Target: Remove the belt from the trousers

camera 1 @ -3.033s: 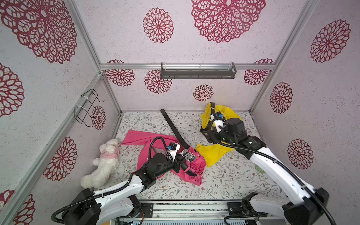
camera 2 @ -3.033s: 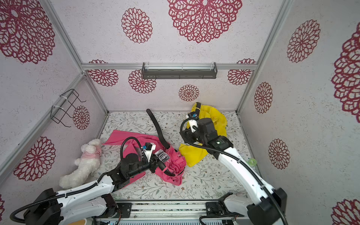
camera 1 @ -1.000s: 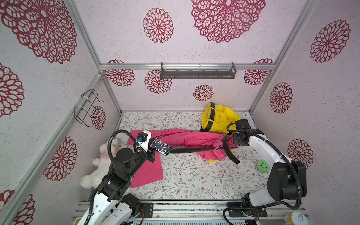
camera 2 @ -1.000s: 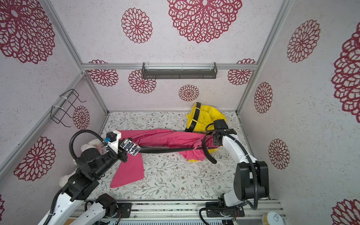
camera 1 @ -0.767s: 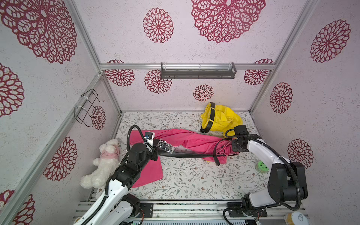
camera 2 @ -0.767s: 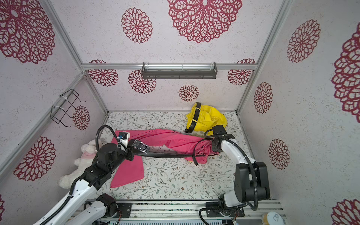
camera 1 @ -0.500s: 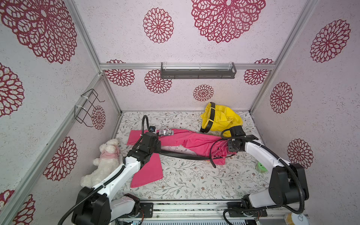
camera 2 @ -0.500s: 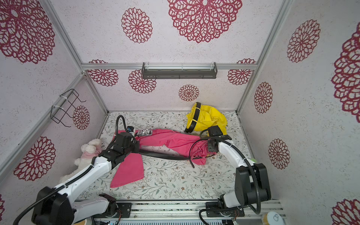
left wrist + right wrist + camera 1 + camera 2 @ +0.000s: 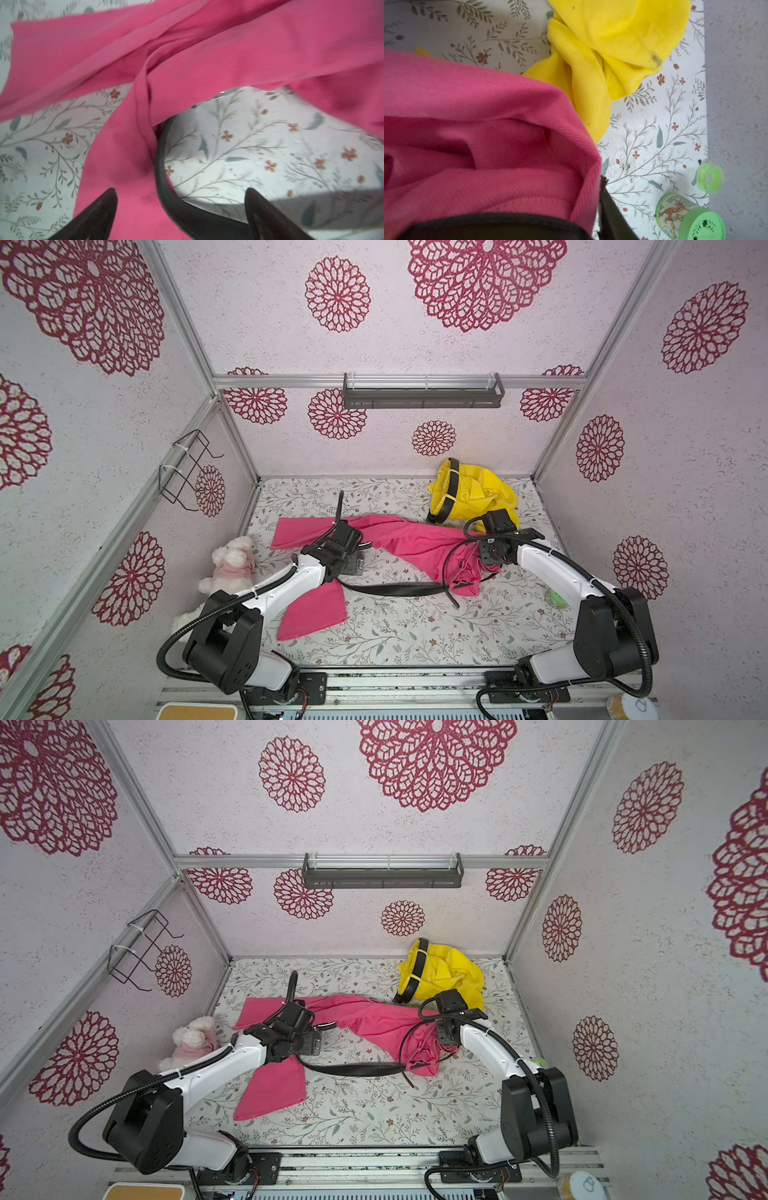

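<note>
While the left gripper [image 9: 180, 189] stands wide open astride the black belt [image 9: 395, 590] lying on the bench [image 9: 415, 639], the right gripper [image 9: 487, 559] pinches the pink trousers [image 9: 415, 543] at their bunched end.

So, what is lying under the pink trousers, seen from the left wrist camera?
The black belt slips under a fold of the pink trousers, lying on the floral table. How far it runs beneath is covered by the cloth.
</note>
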{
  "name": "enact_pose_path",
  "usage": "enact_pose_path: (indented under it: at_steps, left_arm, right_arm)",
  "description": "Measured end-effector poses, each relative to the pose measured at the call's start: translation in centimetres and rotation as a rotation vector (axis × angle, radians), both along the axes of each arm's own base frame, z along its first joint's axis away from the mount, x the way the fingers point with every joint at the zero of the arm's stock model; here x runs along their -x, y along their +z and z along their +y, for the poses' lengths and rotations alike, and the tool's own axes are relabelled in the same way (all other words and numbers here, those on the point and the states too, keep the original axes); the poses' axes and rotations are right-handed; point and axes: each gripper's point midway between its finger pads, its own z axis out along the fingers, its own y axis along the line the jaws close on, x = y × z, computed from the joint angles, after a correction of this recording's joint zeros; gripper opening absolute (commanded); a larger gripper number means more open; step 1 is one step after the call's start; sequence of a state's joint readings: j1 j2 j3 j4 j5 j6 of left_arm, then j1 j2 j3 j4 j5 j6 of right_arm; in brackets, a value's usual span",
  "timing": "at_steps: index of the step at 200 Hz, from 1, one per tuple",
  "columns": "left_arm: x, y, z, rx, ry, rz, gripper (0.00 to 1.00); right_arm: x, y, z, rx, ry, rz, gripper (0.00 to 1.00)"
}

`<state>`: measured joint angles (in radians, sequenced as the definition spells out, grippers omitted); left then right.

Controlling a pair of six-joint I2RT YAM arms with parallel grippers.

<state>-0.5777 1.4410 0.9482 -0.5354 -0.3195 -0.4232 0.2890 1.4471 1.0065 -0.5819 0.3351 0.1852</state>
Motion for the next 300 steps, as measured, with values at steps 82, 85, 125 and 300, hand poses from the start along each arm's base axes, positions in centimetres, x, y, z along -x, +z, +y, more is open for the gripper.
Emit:
enact_pose_path:
  at_steps: [82, 85, 125, 300]
  left_arm:
    - [6.3, 2.0, -19.5, 0.247, -0.778, 0.071, 0.99]
    - [6.5, 1.7, -19.6, 0.254, -0.791, 0.083, 0.99]
    - [8.9, -0.3, -21.5, 0.325, -0.919, 0.197, 0.95]
    - [9.7, 5.8, -13.3, 0.052, -0.78, -0.072, 0.0]
  right_arm:
    - [-0.1, 0.2, 0.2, -0.008, 0.004, -0.004, 0.43]
    - [-0.1, 0.2, 0.2, -0.008, 0.004, -0.004, 0.43]
    - [-0.2, 0.4, 0.3, -0.011, 0.006, -0.005, 0.45]
    - [-2.2, 0.5, -1.2, 0.013, -0.02, 0.005, 0.66]
